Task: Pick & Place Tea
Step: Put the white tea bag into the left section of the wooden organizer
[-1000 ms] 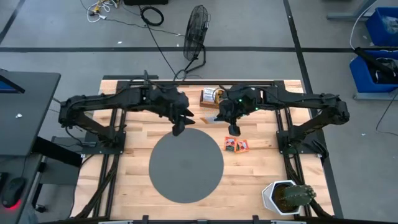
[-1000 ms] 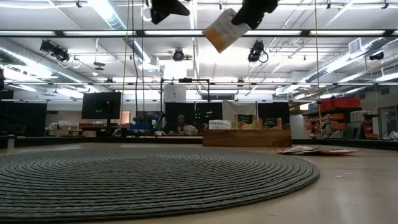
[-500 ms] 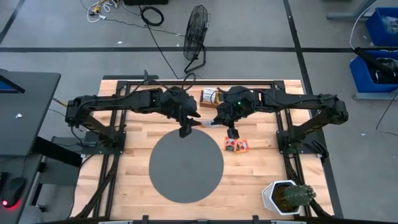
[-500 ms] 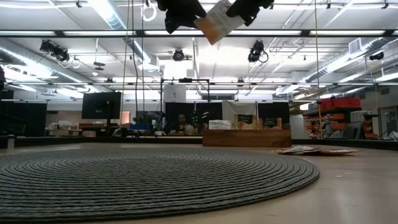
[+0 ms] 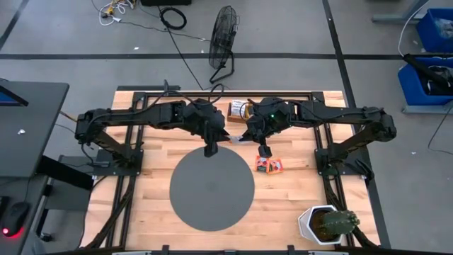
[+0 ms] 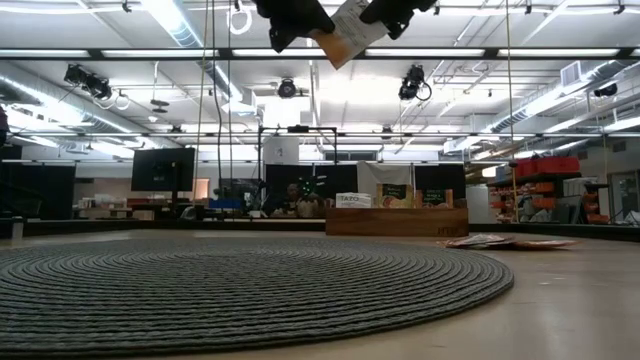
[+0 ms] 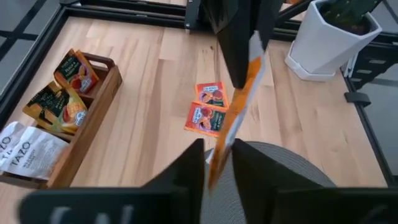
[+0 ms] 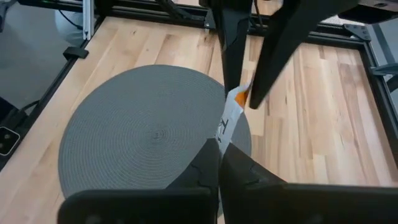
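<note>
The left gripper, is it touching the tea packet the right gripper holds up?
Not yet: in the left wrist view the left gripper is still open around the tea packet.

My two fingers (image 7: 186,171) stand on both sides of an orange tea packet (image 7: 239,115), which another gripper's dark fingers (image 7: 233,43) hold from its far end. Two packets (image 7: 206,111) lie on the table (image 7: 149,93).

Both arms are crowding the air above the far middle of the surface (image 5: 152,205), where the left end effector (image 5: 210,149) and right end effector (image 5: 264,149) are meeting over the grey mat's (image 5: 211,191) far rim. A wooden box (image 5: 239,112) is blocking the far edge, loose packets (image 5: 269,166) are lying beside the mat, and a potted cactus (image 5: 327,224) is occupying the near right corner.
</note>
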You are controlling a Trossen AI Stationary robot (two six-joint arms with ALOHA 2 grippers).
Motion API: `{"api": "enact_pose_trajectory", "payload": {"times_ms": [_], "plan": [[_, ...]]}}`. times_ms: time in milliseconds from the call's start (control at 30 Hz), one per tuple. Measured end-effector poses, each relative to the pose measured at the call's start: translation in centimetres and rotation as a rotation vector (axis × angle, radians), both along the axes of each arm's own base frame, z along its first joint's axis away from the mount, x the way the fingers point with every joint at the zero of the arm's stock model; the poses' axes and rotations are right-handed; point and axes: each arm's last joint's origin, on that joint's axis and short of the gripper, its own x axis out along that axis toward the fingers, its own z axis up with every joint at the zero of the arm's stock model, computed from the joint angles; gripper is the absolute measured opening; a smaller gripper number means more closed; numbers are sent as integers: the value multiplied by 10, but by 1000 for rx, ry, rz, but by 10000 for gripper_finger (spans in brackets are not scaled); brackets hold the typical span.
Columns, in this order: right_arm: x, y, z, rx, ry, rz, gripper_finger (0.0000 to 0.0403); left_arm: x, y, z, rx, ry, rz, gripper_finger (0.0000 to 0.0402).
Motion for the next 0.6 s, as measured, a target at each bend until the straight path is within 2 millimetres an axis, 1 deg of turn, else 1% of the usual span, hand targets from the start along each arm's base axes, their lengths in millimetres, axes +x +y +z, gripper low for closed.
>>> {"api": "enact_pose_trajectory", "payload": {"times_ms": [133, 167, 267, 333, 400, 600], "plan": [[0, 0, 0, 2, 0, -1, 0, 0, -1, 0, 11, -1, -11, 20], [0, 0, 0, 14, 1, -7, 0, 0, -1, 0, 11, 0, -10, 12], [1, 0, 1, 67, 2, -46, 11, 0, -1, 0, 9, -2, -7, 10], [0, 0, 3, 91, 3, -69, 31, 0, 0, 1, 19, -1, 13, 7], [-2, 0, 12, 92, -7, -91, 59, -1, 0, 1, 36, 1, 49, 6], [-16, -5, 55, 16, -45, -172, 155, -5, -2, 13, 102, -66, 154, 5]]}}
